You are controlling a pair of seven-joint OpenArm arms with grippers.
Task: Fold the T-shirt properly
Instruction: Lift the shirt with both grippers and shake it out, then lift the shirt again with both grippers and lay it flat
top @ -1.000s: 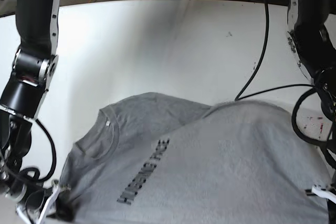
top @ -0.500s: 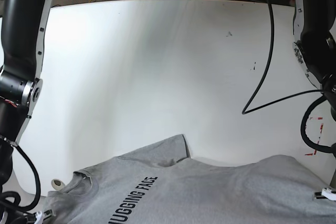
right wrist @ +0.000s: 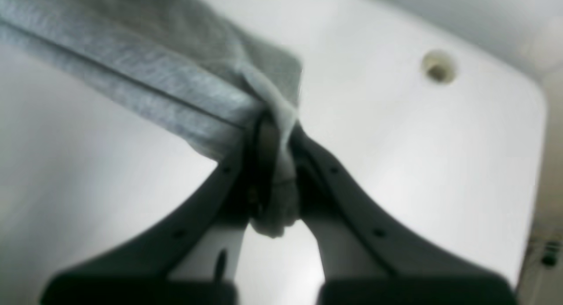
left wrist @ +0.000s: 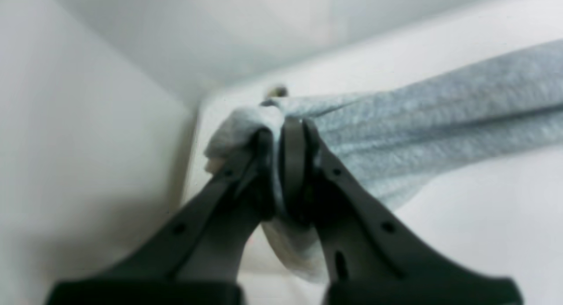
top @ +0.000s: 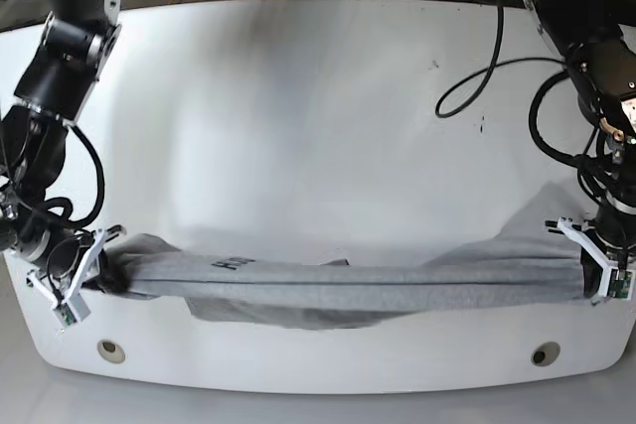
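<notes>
Right, the left gripper is clamped tight on one bunched end of the T-shirt, and the wrist view shows cloth squeezed between its dark fingers with a wad spilling out below. Over on the other side, the right gripper is pinching the opposite end just the same, fabric wedged hard between its fingers.

Between them the T-shirt hangs stretched into a long narrow band, running along the near edge of the tabletop from close to one near corner almost to the other. A crease line runs along the band, and a loose flap sags out beneath the middle. A scrap of black lettering peeks out near the right gripper's end. My read: no fold is made yet, and the bundle is ropy, not flat. Laying it down, smoothing it and folding it all look to be left.

Around it, two round holes sit in the tabletop's near corners, clear of the cloth. Black cables loop down near the left arm over the far right part. Nothing lies on the open tabletop behind the band.
</notes>
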